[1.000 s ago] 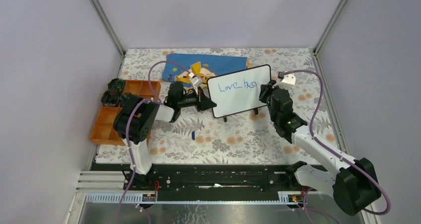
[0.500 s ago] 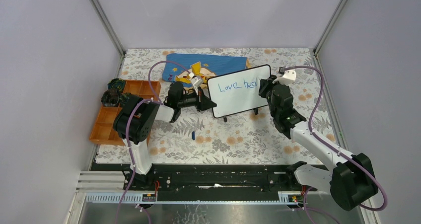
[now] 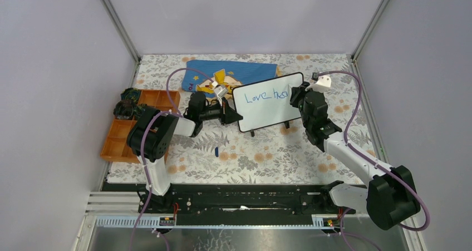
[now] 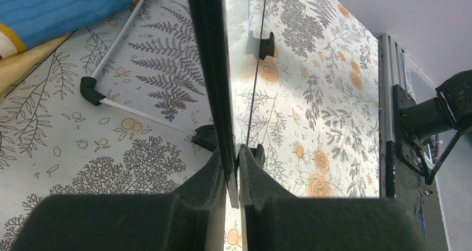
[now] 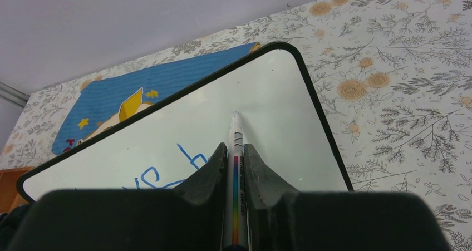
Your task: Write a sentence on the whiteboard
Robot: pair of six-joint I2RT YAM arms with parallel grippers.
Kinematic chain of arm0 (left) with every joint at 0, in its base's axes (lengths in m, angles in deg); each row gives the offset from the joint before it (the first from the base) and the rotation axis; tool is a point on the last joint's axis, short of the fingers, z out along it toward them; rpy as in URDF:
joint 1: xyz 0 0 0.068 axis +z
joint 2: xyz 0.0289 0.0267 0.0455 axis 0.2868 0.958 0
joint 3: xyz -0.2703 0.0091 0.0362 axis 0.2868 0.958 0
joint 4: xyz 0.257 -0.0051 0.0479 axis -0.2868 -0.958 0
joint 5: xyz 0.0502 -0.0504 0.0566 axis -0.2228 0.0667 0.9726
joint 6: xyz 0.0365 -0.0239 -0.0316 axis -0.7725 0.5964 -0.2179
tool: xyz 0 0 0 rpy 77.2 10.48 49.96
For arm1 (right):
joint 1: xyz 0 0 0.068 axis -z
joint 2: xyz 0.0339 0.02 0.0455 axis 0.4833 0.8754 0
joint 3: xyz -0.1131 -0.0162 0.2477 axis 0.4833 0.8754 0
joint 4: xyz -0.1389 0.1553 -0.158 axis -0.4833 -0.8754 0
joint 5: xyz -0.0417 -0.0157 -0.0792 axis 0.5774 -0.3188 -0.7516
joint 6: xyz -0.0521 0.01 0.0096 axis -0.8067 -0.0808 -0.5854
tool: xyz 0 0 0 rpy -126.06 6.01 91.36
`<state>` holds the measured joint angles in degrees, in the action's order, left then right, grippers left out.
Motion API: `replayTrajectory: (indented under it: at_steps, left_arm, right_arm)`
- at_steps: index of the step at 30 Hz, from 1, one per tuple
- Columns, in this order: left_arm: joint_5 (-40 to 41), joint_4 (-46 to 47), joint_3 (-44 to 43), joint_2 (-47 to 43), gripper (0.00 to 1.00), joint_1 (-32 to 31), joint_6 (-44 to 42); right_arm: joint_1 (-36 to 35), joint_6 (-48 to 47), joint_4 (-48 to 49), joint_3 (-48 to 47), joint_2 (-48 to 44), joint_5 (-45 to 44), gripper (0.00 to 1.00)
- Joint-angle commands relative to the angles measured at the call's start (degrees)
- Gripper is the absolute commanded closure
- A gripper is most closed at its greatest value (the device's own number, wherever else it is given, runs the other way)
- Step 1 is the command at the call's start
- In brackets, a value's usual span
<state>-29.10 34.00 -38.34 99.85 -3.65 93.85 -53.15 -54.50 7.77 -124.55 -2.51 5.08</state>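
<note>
Across the desk (image 3: 267, 156) lies a pale covering printed with grey ferns and orange blossoms. Plain lilac-grey walls (image 3: 61, 67) close it on three sides, with metal posts (image 3: 118, 23) rising at the far corners. Along the near edge runs a black rail (image 3: 245, 198) that carries both arm bases.

Toward the far middle the whiteboard (image 3: 267, 109) stands tilted on its small black feet, its white face turned to the near side. Behind it a blue cloth (image 3: 245, 72) with a yellow figure lies flat against the far edge. The sentence (image 3: 267, 96) is blue handwriting near the board's top, beginning "Love" with a few more letters after it.

The left pincer (image 3: 236, 116) is clamped on the whiteboard's left rim; the left wrist view shows both fingers (image 4: 214, 176) pressed together on the thin black edge. The right pincer (image 3: 296, 98) is at the board's upper right, closed around a marker (image 5: 235, 167) whose tip meets the white face just right of the last blue stroke.

At the left edge an orange tray (image 3: 119, 139) with compartments sits beside the left arm. Bare floral surface spreads between the board's feet and the rail, broken only by a small blue piece (image 3: 216, 150). More of it runs from the board's right rim to the right wall.
</note>
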Motion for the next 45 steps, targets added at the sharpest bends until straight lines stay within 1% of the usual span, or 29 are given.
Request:
replayTrajectory:
  at_steps: [1,12,45]
  left_arm:
    - [2.6,-10.5,1.5,2.1,1.0,-1.6,-4.8]
    - [2.8,-10.6,1.5,2.0,1.0,-1.7,-4.9]
    - [3.9,-10.8,1.6,1.7,1.0,-2.0,-5.0]
  right_arm:
    - [0.5,1.1,3.1,-1.8,0.4,0.5,1.0]
    - [1.2,2.4,2.2,-1.9,1.9,0.6,1.0]
    - [1.2,3.9,-2.2,2.6,-0.2,0.4,1.0]
